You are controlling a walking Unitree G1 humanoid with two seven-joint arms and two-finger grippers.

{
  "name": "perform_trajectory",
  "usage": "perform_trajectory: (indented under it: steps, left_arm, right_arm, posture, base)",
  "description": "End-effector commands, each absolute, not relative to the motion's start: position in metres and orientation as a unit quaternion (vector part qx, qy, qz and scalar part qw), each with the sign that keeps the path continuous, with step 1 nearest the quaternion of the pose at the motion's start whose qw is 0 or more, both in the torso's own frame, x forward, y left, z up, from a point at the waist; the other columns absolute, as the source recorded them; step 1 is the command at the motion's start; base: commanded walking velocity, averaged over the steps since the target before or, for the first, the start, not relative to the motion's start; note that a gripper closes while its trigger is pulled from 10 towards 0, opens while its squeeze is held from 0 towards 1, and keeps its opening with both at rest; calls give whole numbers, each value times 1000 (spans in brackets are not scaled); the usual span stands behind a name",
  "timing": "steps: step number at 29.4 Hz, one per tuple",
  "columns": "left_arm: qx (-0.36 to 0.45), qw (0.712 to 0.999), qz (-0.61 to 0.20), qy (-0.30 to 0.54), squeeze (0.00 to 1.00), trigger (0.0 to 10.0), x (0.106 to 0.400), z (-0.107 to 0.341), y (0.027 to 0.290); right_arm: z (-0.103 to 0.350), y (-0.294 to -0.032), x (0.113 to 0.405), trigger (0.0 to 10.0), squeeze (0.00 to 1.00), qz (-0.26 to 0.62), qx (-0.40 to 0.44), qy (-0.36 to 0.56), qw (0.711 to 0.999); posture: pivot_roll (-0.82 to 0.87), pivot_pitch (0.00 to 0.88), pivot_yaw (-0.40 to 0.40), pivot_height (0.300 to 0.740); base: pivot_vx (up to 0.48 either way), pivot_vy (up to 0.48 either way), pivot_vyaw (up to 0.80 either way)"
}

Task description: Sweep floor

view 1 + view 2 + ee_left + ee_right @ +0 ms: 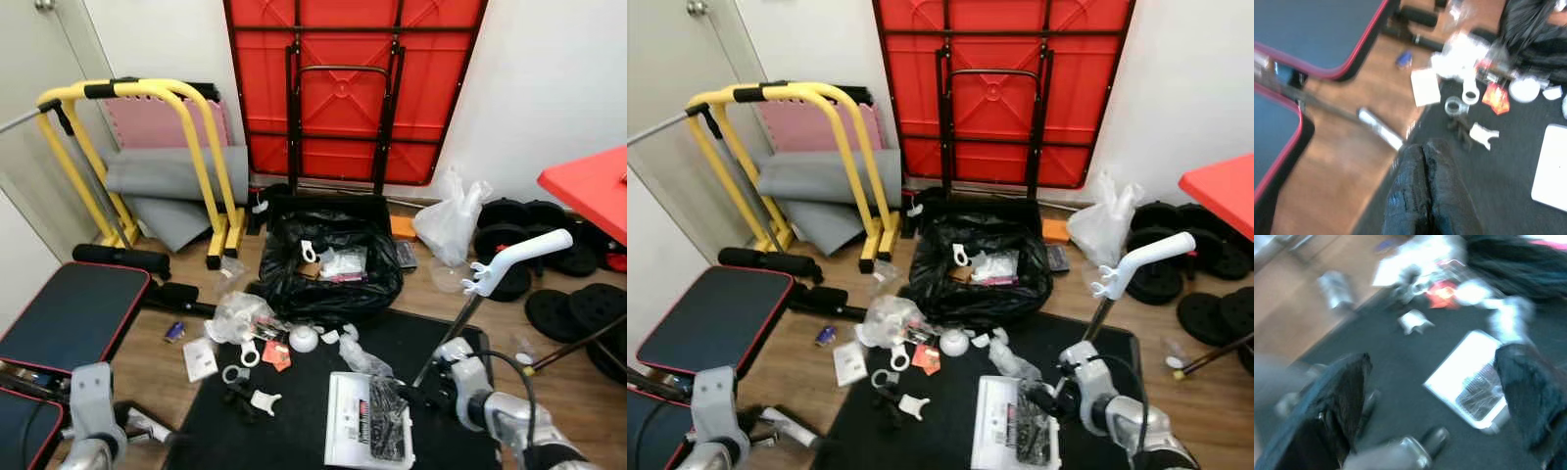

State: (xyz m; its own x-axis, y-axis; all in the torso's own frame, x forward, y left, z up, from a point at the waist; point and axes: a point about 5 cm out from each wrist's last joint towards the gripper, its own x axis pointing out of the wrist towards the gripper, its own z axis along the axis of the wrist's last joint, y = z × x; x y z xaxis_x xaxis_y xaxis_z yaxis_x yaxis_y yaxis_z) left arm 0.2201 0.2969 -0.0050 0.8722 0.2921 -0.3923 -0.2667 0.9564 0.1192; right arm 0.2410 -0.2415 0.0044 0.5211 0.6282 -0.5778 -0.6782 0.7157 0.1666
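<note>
With our right hand (1435,396) spread wide and our left hand (1425,191) pressed together, both empty above the black mat (294,431), we risk scattering the litter (257,333) beside the bin bag (328,259) across the floor (157,362) without a broom.

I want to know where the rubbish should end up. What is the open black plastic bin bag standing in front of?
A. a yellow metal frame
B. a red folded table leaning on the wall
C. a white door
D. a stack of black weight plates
B: the open black plastic bin bag sits just before the red folded table propped against the wall.
</note>
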Motion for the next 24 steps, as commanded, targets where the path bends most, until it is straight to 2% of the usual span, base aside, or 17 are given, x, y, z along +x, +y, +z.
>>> perform_trajectory:
  steps: [1,5,6,7,9,10,12,15,16,18,24]
  left_arm:
    - [34,984,55,165,0,10000,228,10,281]
    - [34,984,55,165,0,10000,228,10,281]
    - [30,992,34,115,0,10000,235,30,267]
    - [30,992,34,115,0,10000,235,30,267]
    - [-4,999,-34,14,0,10000,244,78,218]
    - [-4,999,-34,14,0,10000,244,78,218]
    - [-18,997,-66,-21,0,10000,241,98,184]
    - [-20,997,-68,-24,0,10000,239,101,175]
    - [-35,995,-86,-20,0,10000,236,105,164]
    - [-16,989,-146,-2,0,10000,228,109,143]
    - [-3,988,-156,4,0,10000,223,103,137]
  right_arm:
    - [25,-234,243,10000,0,445,-25,284,849]
    - [25,-234,243,10000,0,445,-25,284,849]
    - [44,-229,248,10000,0,461,-26,243,853]
    - [44,-229,248,10000,0,461,-26,243,853]
    - [84,-196,269,10000,0,429,-25,117,895]
    - [84,-196,269,10000,0,429,-25,117,895]
    - [106,-166,278,10000,0,385,-27,32,922]
    - [109,-156,279,10000,0,372,-16,19,928]
    - [114,-148,278,10000,0,367,-3,12,930]
    - [117,-141,277,10000,0,350,-1,12,937]
    - [116,-144,279,10000,0,315,-5,21,949]
  posture:
    - [-131,0,-7,740]
    - [-131,0,-7,740]
    - [-131,0,-5,740]
    - [-131,0,-5,740]
    - [-129,0,-7,740]
    - [-129,0,-7,740]
    - [-132,0,-4,740]
    - [-131,0,-4,740]
    - [-120,0,-9,740]
    - [-109,0,-23,740]
    - [-113,0,-33,740]
  base:
    - [0,0,0]
    - [0,0,0]
    - [0,0,0]
    - [0,0,0]
    - [0,0,0]
    - [0,0,0]
    - [0,0,0]
    - [0,0,0]
    - [0,0,0]
    - [0,0,0]
    - [0,0,68]
